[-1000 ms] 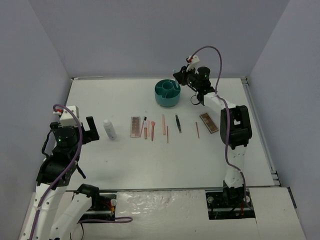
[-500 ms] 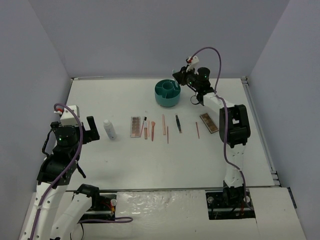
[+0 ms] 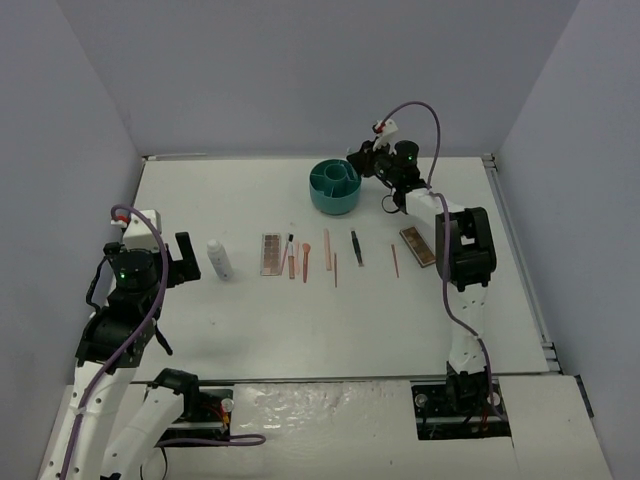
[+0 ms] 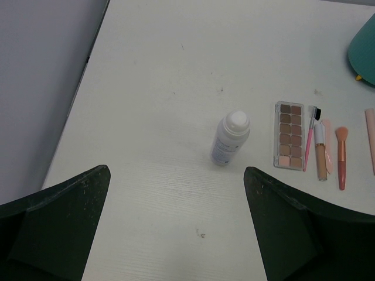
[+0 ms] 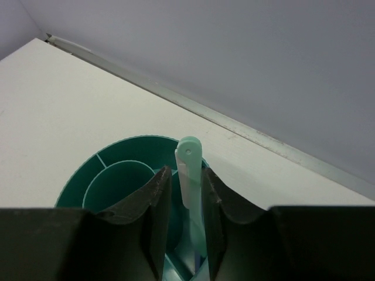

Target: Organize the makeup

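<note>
My right gripper [image 3: 362, 160] hangs over the right rim of the round teal divided cup [image 3: 334, 186]. In the right wrist view its jaws [image 5: 186, 181] are opening around a pale green stick [image 5: 190, 170] that stands upright with its lower end inside the cup [image 5: 117, 175]. On the table lie a white bottle [image 3: 218, 258], a palette [image 3: 270, 253], several thin pink and orange sticks [image 3: 305, 262], dark tweezers [image 3: 356, 247] and a second palette [image 3: 418, 246]. My left gripper [image 3: 183, 257] is open and empty, left of the bottle [image 4: 230, 137].
Grey walls close the table on three sides, with a metal strip [image 5: 258, 134] along the back edge just behind the cup. The left wrist view shows the first palette [image 4: 289, 135] and a pink brush [image 4: 340, 158] lying side by side.
My right gripper has moved slightly down, over the cup, with the green stick. My left arm has barely moved.
</note>
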Controlling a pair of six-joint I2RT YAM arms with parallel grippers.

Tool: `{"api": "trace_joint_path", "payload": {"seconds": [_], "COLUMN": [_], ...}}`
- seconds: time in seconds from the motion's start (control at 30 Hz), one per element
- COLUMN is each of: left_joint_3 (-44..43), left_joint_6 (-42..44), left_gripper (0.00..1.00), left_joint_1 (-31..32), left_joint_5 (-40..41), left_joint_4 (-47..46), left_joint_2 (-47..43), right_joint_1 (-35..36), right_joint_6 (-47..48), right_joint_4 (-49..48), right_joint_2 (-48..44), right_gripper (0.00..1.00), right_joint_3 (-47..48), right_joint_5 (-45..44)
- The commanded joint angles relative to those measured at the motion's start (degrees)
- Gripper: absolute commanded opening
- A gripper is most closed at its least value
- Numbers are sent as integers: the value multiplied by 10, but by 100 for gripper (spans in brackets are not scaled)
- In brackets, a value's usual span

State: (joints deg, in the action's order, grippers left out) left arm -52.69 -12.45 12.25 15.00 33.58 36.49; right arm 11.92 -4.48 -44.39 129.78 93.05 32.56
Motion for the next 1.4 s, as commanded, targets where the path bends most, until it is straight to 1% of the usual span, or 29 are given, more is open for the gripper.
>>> {"api": "trace_joint_path", "payload": {"seconds": [0.0,0.03,0.17,0.3,0.37,0.47,0.57,0.63,0.7,0.8,0.83,0.87,0.9,0.97,1.0,1.07,1.13,1.23,1.33,1.37], "left_joint_3": [-15,-15,-15,-14,-13,-10,-13,-22,-38,-77,-87,-100,-114,-131,-136,-153,-177,-215,-249,-254], "left_joint_6": [0,0,1,0,0,0,-7,-13,-21,-40,-47,-55,-61,-75,-85,-104,-123,-145,-169,-176], "left_gripper": [97,97,97,97,97,97,97,97,97,97,97,97,97,97,97,97,97,97,96,93], "left_joint_1": [-6,-6,-6,-6,-6,-6,-4,-2,1,5,7,11,15,44,52,91,147,212,244,246], "left_joint_5": [-4,-4,-7,-8,-9,-12,-19,-35,-55,-101,-115,-125,-131,-136,-131,-112,-74,-40,-41,-43], "left_joint_4": [-32,-32,-33,-33,-35,-39,-44,-41,-32,-1,8,13,16,17,17,17,15,12,-7,-15], "left_joint_2": [5,5,3,-2,-6,-11,-8,3,29,76,91,110,131,164,182,221,271,346,421,445], "right_joint_1": [-5,-5,-5,-7,-7,-7,-2,8,11,12,11,10,9,7,7,6,6,4,2,2], "right_joint_6": [4,5,8,12,18,18,16,15,7,-29,-39,-45,-57,-81,-91,-111,-121,-131,-129,-129], "right_joint_4": [-58,-56,-43,-22,3,50,134,213,247,293,302,310,315,331,339,352,360,367,373,373], "right_joint_2": [-30,-33,-54,-89,-117,-177,-247,-306,-341,-418,-446,-473,-490,-526,-546,-579,-613,-654,-696,-704], "right_gripper": [35,39,47,51,52,55,61,64,68,76,79,85,88,93,94,100,100,100,100,100], "right_joint_3": [26,24,16,-3,-17,-54,-89,-110,-134,-205,-232,-260,-277,-310,-327,-356,-387,-419,-445,-452], "right_joint_5": [21,22,24,13,-2,-46,-110,-153,-194,-224,-231,-240,-246,-260,-261,-266,-273,-283,-287,-286]}}
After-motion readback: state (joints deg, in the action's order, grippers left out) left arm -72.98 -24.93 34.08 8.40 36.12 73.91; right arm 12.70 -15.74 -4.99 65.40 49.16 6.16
